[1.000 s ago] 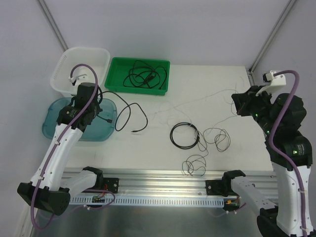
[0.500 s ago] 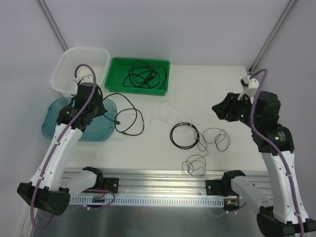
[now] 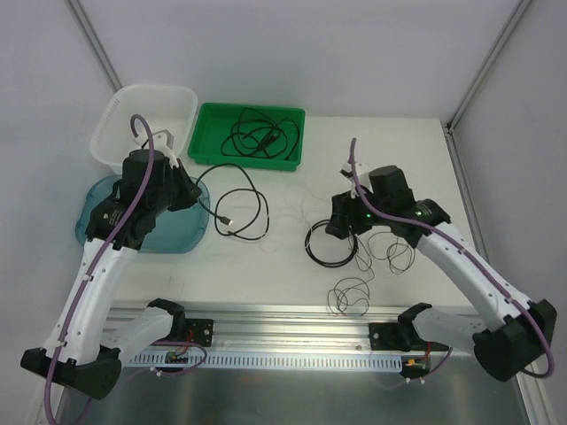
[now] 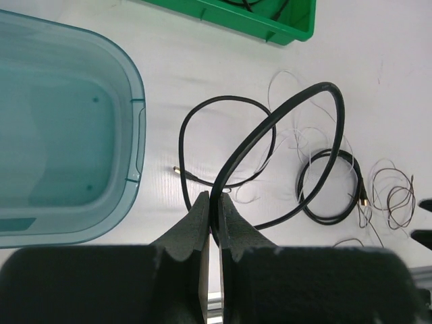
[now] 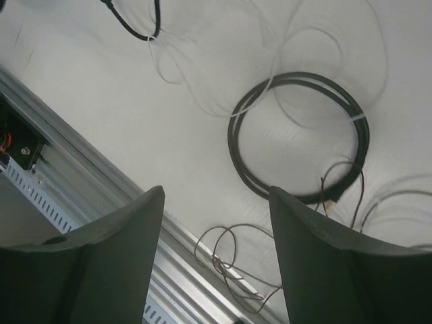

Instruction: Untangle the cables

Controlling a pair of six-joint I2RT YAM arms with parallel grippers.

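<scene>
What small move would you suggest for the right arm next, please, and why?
Probably move the right gripper left past the coiled black cable, towards the loose one that the left gripper holds: its jaws stand open above that coil, which the thin white cable crosses.

a white table carries a white basket, a green tray and a teal tub at its far left. on its bare top lie one end of a loose black cable, a coiled black cable, a thin white cord crossing that coil, and brown wire loops
</scene>
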